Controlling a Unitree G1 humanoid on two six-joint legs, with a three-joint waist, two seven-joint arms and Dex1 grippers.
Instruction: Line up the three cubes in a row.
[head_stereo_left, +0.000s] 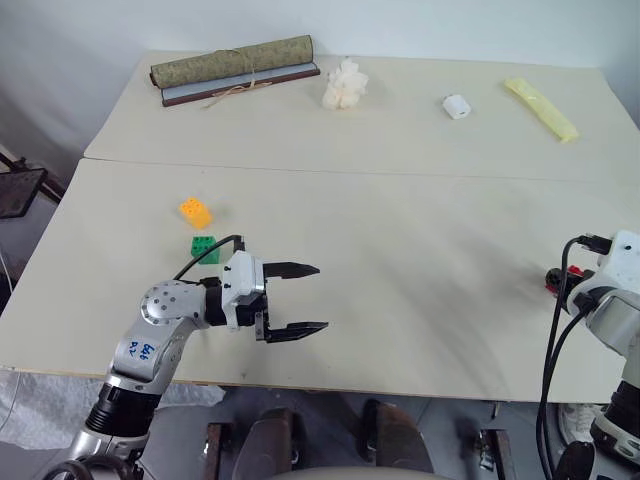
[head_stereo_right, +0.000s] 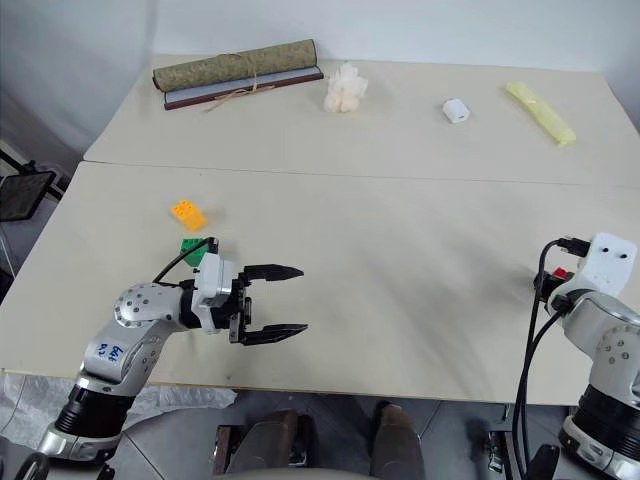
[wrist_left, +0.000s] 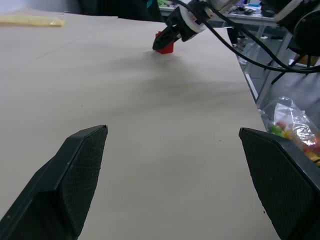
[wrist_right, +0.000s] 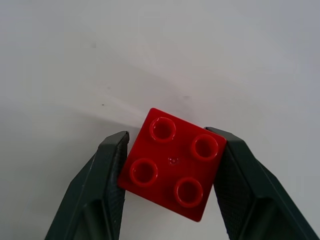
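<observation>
The red cube (wrist_right: 172, 162) sits on the table at the right edge, studs up, and my right gripper (wrist_right: 167, 132) is shut on it, one finger pressed against each side. From the left wrist it appears far across the table as the red cube (wrist_left: 164, 45). The orange-yellow cube (head_stereo_left: 195, 212) and the green cube (head_stereo_left: 205, 248) lie close together at the left. My left gripper (head_stereo_left: 320, 297) hovers just right of the green cube, pointing right, open and holding nothing.
At the back stand a rolled mat (head_stereo_left: 235, 68), a fluffy white clump (head_stereo_left: 345, 85), a small white block (head_stereo_left: 457, 106) and a yellow packet (head_stereo_left: 541, 108). A seam (head_stereo_left: 400, 172) joins two tabletops. A bag of coloured pieces (wrist_left: 292, 125) lies beyond the table's near edge.
</observation>
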